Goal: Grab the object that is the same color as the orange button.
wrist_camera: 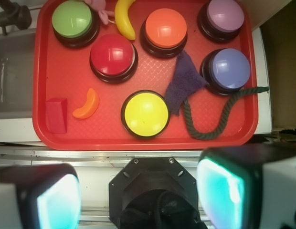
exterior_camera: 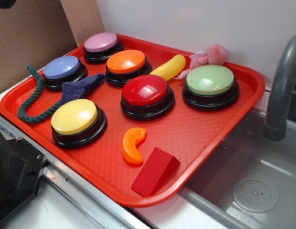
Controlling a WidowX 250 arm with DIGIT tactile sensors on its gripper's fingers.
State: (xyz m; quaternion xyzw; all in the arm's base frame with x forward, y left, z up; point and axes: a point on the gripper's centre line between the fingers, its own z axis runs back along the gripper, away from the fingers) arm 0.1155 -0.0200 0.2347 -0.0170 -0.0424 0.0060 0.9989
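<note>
A: Wrist view, looking straight down. Red tray [wrist_camera: 43, 136] holds six buttons. Orange button [wrist_camera: 163, 29] sits near the far rim, purple button [wrist_camera: 225, 16] beside it, blue button [wrist_camera: 229, 69] just nearer than the purple.

B: And the crescent [wrist_camera: 86, 105]?

A: Orange, glossy, lying flat on the tray, well apart from the orange button. Between it and that button stands the red button [wrist_camera: 112, 56]. Red wedge [wrist_camera: 56, 114] lies just beside the crescent, not touching. Yellow button [wrist_camera: 145, 113] is on its other side, near the front rim.

B: Exterior view agrees?

A: Yes. Crescent [exterior_camera: 132, 145] close to the wedge [exterior_camera: 154, 171], a narrow gap showing. Banana toy [exterior_camera: 170, 67] lies next to the orange button [exterior_camera: 126, 63], with the green button [exterior_camera: 210, 82] beyond it. A pink toy [exterior_camera: 209, 55] sits at the tray's back edge.

B: Other items?

A: Purple cloth [wrist_camera: 182, 81] touching a green rope [wrist_camera: 219, 114], both just beside the blue button.

B: Gripper [wrist_camera: 138, 193]?

A: Over the surface in front of the tray, away from everything on it. Jaws spread wide apart, nothing between them. Two pads [wrist_camera: 57, 202] glow teal.
</note>
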